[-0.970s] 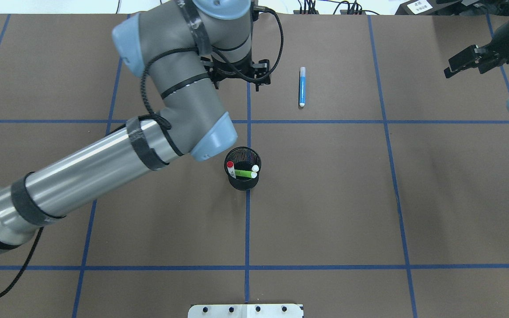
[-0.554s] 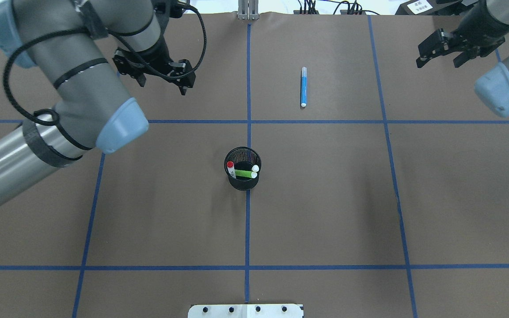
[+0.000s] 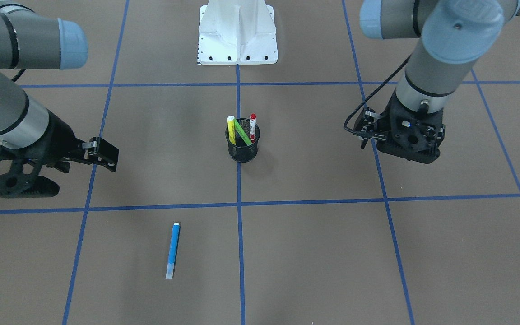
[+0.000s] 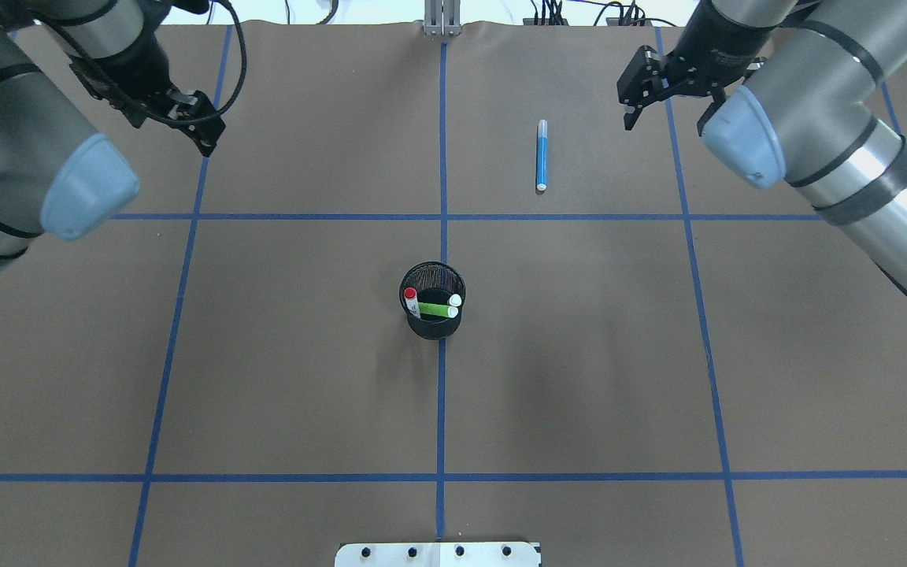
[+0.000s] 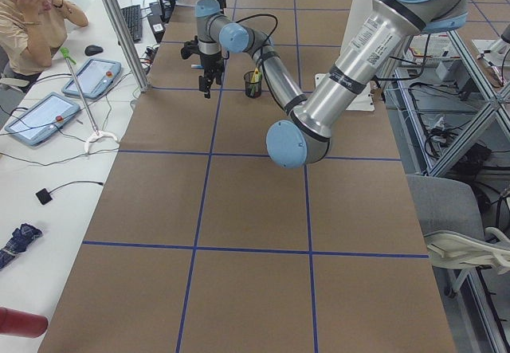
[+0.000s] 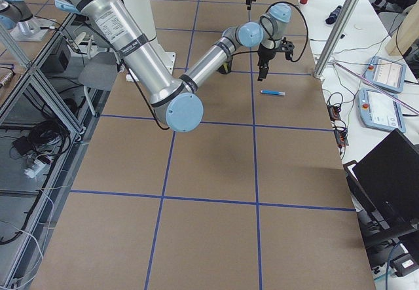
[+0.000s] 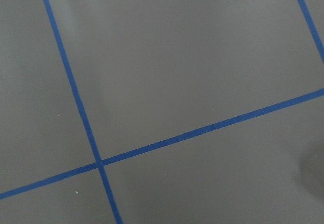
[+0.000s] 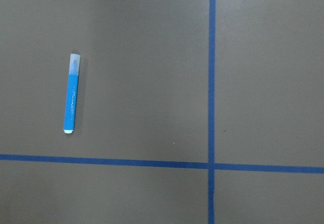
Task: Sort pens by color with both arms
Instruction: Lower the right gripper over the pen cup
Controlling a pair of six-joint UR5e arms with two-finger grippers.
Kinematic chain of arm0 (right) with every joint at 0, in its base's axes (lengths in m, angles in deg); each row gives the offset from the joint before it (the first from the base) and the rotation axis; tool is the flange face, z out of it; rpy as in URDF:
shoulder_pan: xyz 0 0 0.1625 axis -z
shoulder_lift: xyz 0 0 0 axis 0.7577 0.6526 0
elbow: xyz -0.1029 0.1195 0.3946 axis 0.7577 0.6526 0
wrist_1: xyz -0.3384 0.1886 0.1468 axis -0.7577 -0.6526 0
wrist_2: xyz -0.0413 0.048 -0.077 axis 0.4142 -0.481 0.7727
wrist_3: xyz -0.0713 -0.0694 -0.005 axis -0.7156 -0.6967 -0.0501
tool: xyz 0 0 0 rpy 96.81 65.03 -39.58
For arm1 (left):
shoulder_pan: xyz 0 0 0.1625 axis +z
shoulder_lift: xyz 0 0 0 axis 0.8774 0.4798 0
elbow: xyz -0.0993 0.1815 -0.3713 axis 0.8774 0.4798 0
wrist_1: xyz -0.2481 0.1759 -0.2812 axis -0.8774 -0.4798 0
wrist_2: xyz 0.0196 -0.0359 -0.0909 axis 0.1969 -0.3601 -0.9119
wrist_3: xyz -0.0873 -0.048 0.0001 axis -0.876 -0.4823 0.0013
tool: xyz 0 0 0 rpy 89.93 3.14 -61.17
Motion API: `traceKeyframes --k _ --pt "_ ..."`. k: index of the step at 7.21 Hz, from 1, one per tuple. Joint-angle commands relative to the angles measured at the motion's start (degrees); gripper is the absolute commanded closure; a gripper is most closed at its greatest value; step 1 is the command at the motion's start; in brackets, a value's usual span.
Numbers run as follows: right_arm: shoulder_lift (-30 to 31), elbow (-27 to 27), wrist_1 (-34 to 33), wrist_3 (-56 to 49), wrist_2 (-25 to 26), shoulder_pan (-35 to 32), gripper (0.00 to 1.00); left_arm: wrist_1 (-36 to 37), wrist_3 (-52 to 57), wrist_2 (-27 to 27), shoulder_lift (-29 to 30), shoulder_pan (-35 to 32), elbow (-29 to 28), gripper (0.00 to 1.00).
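Note:
The blue pen (image 4: pixel 540 155) lies alone on the brown table, a little right of the centre line; it also shows in the front view (image 3: pixel 173 250) and the right wrist view (image 8: pixel 72 93). The red pen (image 4: pixel 410 294), green pen (image 4: pixel 438 310) and yellow pen (image 3: pixel 231 127) stand in the black mesh cup (image 4: pixel 431 324) at the table's centre. My right gripper (image 4: pixel 658 98) is open and empty, above the table just right of the blue pen. My left gripper (image 4: pixel 178 126) is open and empty, at the far left, well away from all the pens.
Blue tape lines (image 4: pixel 442 394) divide the table into squares. The white pedestal base (image 4: pixel 438 554) stands at the near edge. An operator (image 5: pixel 32 18) sits at a side bench with tablets beyond the table's far edge.
My left arm has swung from the table's middle out to the far left. My right gripper has moved left, close to the blue pen. The pens and cup have not moved.

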State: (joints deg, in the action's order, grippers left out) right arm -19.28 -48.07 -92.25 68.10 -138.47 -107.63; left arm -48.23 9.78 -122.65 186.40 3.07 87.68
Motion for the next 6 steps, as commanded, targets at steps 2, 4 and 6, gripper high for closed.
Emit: traceKeyframes --k 2,4,6 --pt "-17.8 13.9 -10.6 0.3 -1.7 7.1 0.01 -0.1 11.8 -5.0 -6.7 -7.7 -0.4 0.01" --pt "-23.9 18.9 -11.6 4.5 -1.2 11.7 0.01 -0.2 17.7 -5.3 -10.6 -9.4 -0.6 0.01" --pt "-26.9 23.3 -11.4 5.1 -1.0 15.5 0.01 -0.2 20.2 -5.8 -12.1 -10.8 -0.8 0.01"
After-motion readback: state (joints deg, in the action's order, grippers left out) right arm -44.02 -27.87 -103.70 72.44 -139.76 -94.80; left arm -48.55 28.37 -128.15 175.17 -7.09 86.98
